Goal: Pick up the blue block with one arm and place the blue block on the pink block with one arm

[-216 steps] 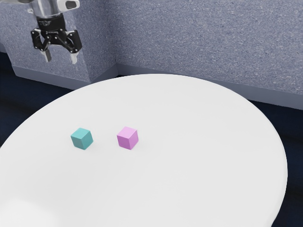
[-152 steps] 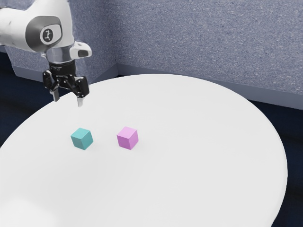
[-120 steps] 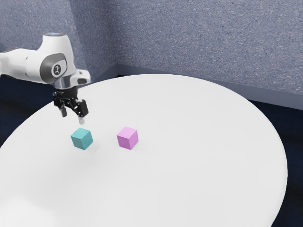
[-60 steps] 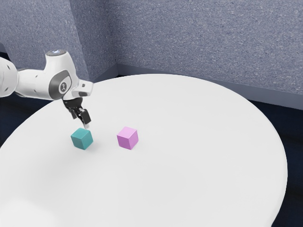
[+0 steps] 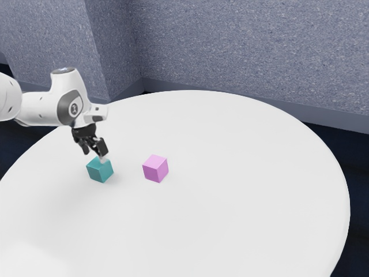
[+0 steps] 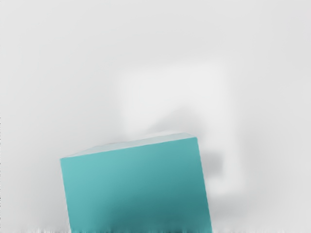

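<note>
Approach stage of a block-stacking task. The gripper (image 5: 95, 154) hangs just above the blue block (image 5: 100, 169), its fingers spread apart and gripping nothing; one fingertip reaches down near the block's top edge, though whether it touches cannot be told. The blue block sits flat on the white table (image 5: 242, 173), toward the exterior view's left, with the pink block (image 5: 155, 168) near it on the exterior view's right; the two are apart and not touching. In the wrist view the blue block (image 6: 136, 187) lies directly under the hand, resting on the table, with its edges slightly skewed to the camera. Judged from this arrangement, no part of the task is complete: the block has not been grasped, lifted or carried. What remains is to lower the fingers around the block, close on two opposite faces, raise it, move it over the pink block and set it down squarely on top.
</note>
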Available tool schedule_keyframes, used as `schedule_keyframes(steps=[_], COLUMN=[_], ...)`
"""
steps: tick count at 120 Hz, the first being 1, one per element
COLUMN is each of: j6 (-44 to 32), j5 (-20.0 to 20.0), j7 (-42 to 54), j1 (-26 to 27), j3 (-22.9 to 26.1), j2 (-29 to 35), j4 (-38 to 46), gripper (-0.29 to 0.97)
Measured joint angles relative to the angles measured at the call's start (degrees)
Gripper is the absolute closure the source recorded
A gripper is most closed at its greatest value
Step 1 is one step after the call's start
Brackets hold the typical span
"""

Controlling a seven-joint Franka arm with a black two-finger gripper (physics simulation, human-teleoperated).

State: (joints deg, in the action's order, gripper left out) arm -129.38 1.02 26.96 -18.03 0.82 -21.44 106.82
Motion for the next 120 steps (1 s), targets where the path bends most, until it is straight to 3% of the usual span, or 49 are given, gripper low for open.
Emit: schedule_keyframes(steps=[51,120], j6=[3.5,8.9], j5=[1.8,1.6], j7=[0.4,5.4], j1=[0.2,0.1], j3=[0.4,0.1], j2=[2.4,-4.3], j4=[2.7,-6.3], gripper=[0.00,0.00])
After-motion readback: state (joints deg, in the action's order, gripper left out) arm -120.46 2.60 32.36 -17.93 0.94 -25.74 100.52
